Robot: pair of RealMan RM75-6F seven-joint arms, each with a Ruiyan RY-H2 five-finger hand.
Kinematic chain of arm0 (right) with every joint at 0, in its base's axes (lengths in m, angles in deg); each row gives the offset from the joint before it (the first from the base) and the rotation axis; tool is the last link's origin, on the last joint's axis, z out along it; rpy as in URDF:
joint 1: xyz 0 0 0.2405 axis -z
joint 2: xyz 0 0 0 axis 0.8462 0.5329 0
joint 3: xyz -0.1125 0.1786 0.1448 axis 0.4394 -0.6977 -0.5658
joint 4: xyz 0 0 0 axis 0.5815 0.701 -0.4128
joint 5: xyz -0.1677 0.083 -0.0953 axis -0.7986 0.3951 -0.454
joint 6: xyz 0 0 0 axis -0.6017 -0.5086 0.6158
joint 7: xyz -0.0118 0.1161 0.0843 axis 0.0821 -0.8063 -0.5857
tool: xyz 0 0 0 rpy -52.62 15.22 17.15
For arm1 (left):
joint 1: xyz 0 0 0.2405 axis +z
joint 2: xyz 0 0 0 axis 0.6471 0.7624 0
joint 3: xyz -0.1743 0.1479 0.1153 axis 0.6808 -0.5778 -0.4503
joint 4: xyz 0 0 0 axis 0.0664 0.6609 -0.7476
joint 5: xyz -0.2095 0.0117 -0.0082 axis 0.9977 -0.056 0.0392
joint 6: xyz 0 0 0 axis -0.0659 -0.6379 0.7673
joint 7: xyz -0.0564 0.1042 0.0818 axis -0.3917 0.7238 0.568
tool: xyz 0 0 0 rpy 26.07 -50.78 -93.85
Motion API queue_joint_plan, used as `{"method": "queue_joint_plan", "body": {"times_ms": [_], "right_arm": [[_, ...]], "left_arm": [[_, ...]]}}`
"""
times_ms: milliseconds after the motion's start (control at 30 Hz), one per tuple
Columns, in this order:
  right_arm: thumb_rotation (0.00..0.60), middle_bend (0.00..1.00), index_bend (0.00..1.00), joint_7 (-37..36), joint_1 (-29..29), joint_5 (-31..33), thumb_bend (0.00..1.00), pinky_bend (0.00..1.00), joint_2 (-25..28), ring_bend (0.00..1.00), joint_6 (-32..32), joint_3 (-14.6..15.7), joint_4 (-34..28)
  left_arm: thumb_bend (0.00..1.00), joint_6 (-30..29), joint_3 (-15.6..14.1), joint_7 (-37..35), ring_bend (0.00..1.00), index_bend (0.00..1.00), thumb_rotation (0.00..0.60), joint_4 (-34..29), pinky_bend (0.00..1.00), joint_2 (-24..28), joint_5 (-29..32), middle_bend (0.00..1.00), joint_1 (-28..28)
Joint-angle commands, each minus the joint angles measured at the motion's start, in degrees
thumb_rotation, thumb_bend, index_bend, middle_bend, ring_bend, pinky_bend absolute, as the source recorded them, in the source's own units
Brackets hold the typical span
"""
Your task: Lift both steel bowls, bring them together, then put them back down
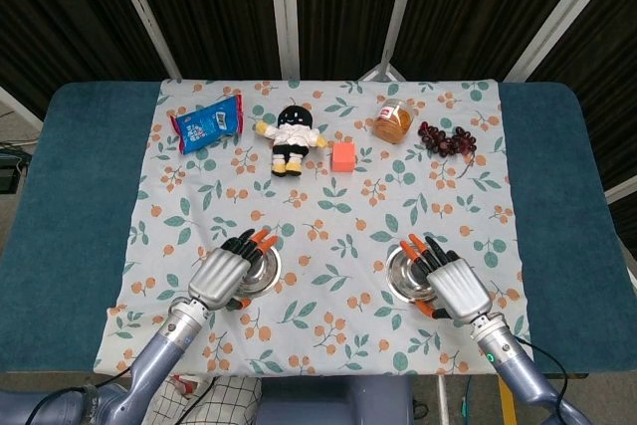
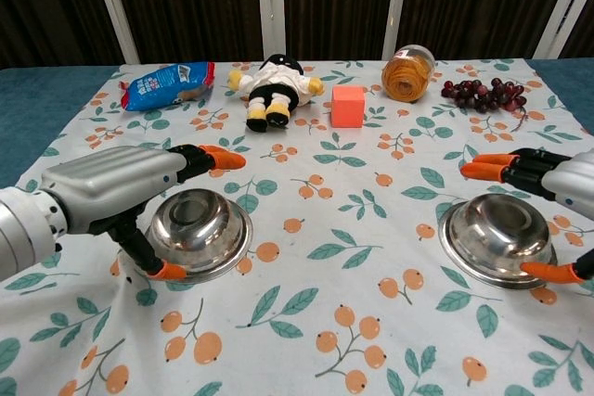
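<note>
Both steel bowls down on the floral cloth (image 1: 328, 226), well apart: left bowl (image 2: 197, 227) at near left, right bowl (image 2: 497, 233) at near right. Left hand (image 2: 116, 190) over the left bowl, fingers spread wide, thumb tip at the near rim, no grip. Right hand (image 1: 453, 284) likewise wide around the right bowl, holding nothing. Judged status: bowls either not yet lifted or already returned; cannot tell which.
</note>
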Motion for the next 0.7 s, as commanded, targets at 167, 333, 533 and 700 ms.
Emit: {"method": "queue_joint_plan", "body": {"times_ms": [167, 333, 533, 700], "right_arm": [[0.403, 0.00, 0.00, -0.67, 2.13, -2.14, 0.33, 0.24, 4.59, 0.00, -5.20, 0.10, -7.65], [0.523, 0.00, 0.00, 1.68, 9.13, -5.03, 0.33, 0.16, 11.32, 0.00, -15.01, 3.52, -13.79], [0.524, 0.00, 0.00, 6.05, 19.56, -4.98, 0.32, 0.14, 13.47, 0.00, -29.23, 4.75, -10.99], [0.588, 0.00, 0.00, 1.06, 22.86, -1.09, 0.32, 0.12, 12.68, 0.00, -31.60, 3.36, -6.79]], "left_arm": [[0.12, -3.38, -3.52, -3.26, 0.00, 0.00, 0.520, -5.21, 0.08, 5.90, -8.84, 0.00, 1.88], [0.12, -18.44, -14.05, 0.15, 0.00, 0.00, 0.516, -3.08, 0.06, 13.29, -24.34, 0.00, 11.31], [0.12, -33.96, -18.35, 0.94, 0.00, 0.00, 0.526, 3.85, 0.07, 16.97, -21.51, 0.00, 26.56], [0.12, -36.92, -14.46, -11.08, 0.00, 0.00, 0.537, 7.29, 0.07, 17.85, -18.85, 0.00, 28.97]]}}
